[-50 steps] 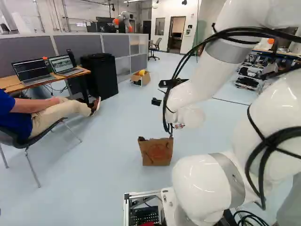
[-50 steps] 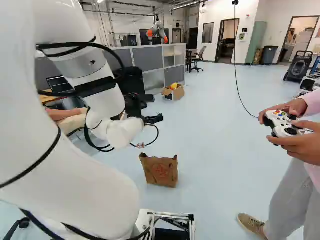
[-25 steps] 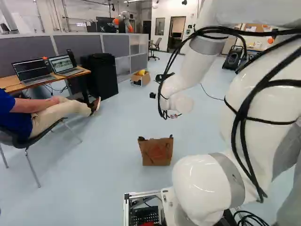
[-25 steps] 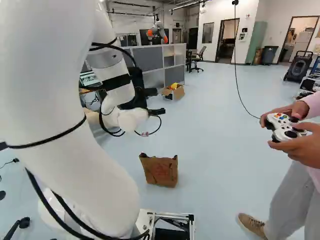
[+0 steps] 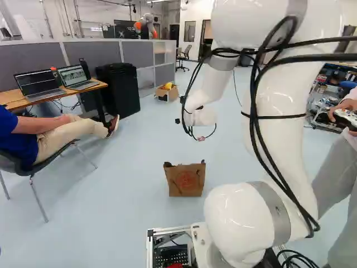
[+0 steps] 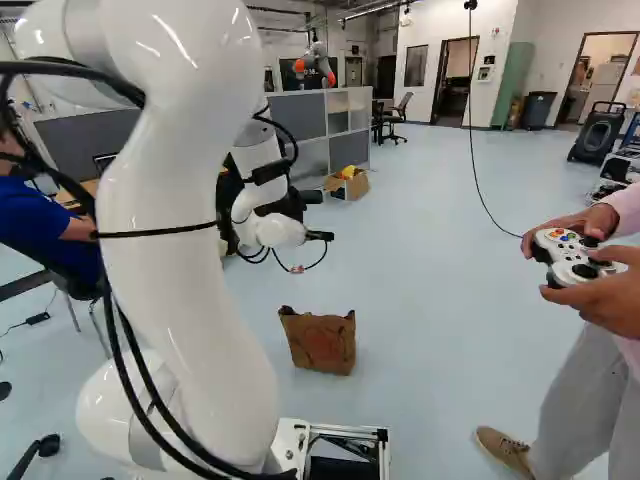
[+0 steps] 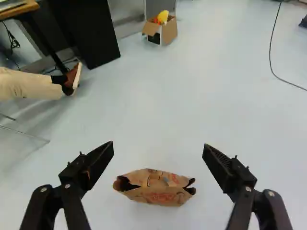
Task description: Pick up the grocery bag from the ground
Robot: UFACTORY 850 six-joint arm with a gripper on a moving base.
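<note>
Bag (image 6: 322, 345) stands on the floor, below the spread pincer (image 6: 320, 217).

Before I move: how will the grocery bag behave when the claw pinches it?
Bag looks like creased brown paper, so likely thin-walled and apt to crumple. Its top gapes open, so pinched sides may fold inward. It stands upright on the floor; a sideways nudge could tip it.

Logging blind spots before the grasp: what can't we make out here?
- Inside of bag: wrist view, dark openings, partly folded over.
- Bag's far side: both base views, behind its near face.
- Most of gripper: left base view, behind the arm's wrist.
</note>
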